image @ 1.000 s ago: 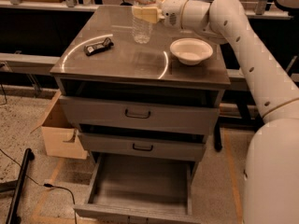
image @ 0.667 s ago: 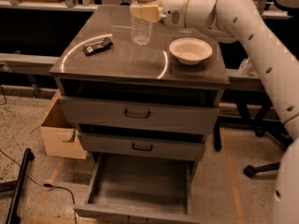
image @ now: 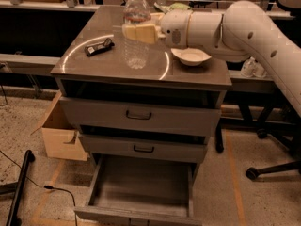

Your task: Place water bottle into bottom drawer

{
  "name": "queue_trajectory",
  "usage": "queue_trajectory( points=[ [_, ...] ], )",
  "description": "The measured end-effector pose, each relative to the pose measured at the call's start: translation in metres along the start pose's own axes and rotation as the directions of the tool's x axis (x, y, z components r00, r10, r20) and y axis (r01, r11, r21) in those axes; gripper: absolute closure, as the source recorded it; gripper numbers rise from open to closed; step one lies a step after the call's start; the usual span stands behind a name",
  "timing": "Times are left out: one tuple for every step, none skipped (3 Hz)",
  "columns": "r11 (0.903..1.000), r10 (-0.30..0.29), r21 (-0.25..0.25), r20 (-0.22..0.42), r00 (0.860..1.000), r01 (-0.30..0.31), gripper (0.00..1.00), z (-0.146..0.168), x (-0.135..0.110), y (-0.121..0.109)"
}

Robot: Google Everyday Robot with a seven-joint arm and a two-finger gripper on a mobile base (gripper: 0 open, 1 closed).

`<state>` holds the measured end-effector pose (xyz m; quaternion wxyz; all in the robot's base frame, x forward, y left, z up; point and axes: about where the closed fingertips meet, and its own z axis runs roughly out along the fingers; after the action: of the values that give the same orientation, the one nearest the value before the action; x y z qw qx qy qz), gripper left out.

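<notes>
gripper point(image: 135, 32): was closed tight around the water bottle point(image: 136, 54)
water bottle: was held upright near the worktop's point(image: 200, 72) middle
bottom drawer point(image: 141, 186): was found open below the front edge

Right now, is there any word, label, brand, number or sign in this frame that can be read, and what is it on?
No text here can be read.
water bottle, clasped by the gripper over the cabinet top: its label band is too blurred to read.
small dark object on the cabinet top: any markings are too small to tell.
cardboard box beside the cabinet: no print visible.
</notes>
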<state>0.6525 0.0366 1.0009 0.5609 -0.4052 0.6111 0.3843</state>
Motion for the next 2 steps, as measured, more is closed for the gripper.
queue_trajectory(
  points=[
    [0.9975, -0.015, -0.069, -0.024, 1.000, 0.014, 1.00, -0.005, 0.026, 0.043],
    [0.9884, -0.084, -0.132, -0.062, 0.995, 0.075, 1.00, -0.001, 0.066, 0.077]
  ],
)
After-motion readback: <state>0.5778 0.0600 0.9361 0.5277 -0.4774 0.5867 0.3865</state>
